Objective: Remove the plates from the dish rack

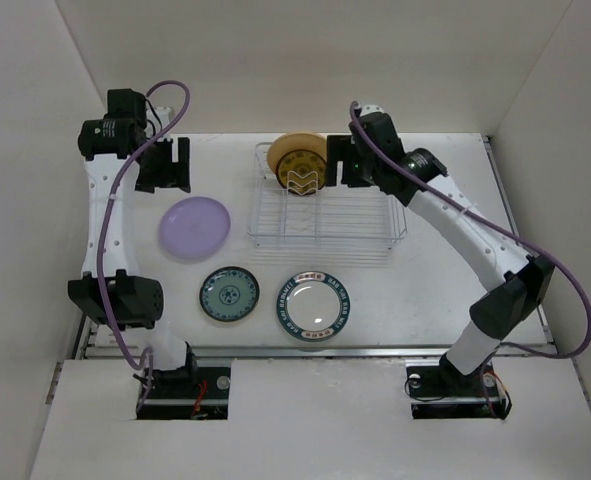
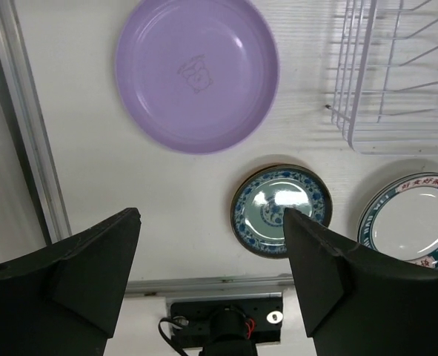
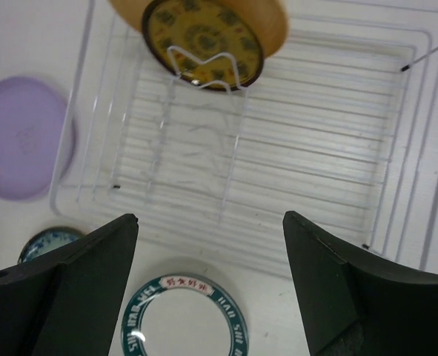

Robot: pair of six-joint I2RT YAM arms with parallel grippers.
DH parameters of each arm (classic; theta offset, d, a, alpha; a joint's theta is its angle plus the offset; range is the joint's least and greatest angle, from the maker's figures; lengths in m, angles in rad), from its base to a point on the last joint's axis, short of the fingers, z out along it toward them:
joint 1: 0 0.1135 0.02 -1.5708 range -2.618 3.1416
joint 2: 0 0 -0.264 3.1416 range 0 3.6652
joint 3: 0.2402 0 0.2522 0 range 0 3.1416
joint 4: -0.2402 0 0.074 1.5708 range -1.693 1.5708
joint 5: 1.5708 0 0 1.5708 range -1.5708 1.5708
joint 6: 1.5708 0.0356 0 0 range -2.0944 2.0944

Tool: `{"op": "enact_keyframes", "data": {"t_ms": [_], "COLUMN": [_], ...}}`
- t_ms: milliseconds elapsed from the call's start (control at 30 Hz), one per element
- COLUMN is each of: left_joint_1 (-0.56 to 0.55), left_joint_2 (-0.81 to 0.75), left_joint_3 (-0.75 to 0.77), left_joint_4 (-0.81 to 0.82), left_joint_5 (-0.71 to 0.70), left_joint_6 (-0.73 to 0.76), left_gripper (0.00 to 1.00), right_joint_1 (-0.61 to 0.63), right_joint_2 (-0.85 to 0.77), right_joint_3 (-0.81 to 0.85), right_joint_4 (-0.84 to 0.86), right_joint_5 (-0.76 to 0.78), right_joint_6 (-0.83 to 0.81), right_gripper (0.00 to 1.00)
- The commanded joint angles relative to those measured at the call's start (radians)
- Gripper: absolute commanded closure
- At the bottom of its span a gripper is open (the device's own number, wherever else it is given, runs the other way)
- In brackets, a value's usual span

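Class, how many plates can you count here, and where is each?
5. Two stand in the dish rack, far end: tan-yellow plate behind orange-centred plate. Three lie on the table: lilac plate left of the rack, teal-centred plate and white teal-rimmed plate nearer. None seems hidden.

A dish rack (image 1: pixel 320 215) as landmark; two upright plates (image 1: pixel 297 160) in its far left corner, smaller before bigger; left of the rack, a lone plate (image 1: pixel 193 227) lying flat; before its near left corner, a small plate (image 1: pixel 228 294); just right of that, before the rack, a wider plate (image 1: pixel 314 305)
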Motion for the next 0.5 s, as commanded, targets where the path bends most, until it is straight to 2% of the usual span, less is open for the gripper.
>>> {"op": "enact_keyframes", "data": {"t_ms": [0,233,467], "left_joint_1": [-0.021,-0.050,-0.081], "left_joint_2": [0.030,0.076,0.159], "left_joint_3": [0.069,0.057,0.127], "left_joint_4": [-0.052,-0.031,-0.040], "left_joint_5": [0.041,-0.011,-0.022], "left_joint_6": [0.019,0.047,0.035], "left_gripper": [0.25,0.25,0.25], "right_joint_1": [-0.074,-0.125,-0.173], "right_joint_2": [0.040,0.175,0.340], "right_joint_3": [0.063,0.109,0.207], "right_joint_4": [0.012,0.073,0.237], "right_joint_5": [-0.051,-0.042,-0.152], "right_joint_6": [-0.026,-0.125,-0.225], "right_gripper": [0.15,0.15,0.15]}}
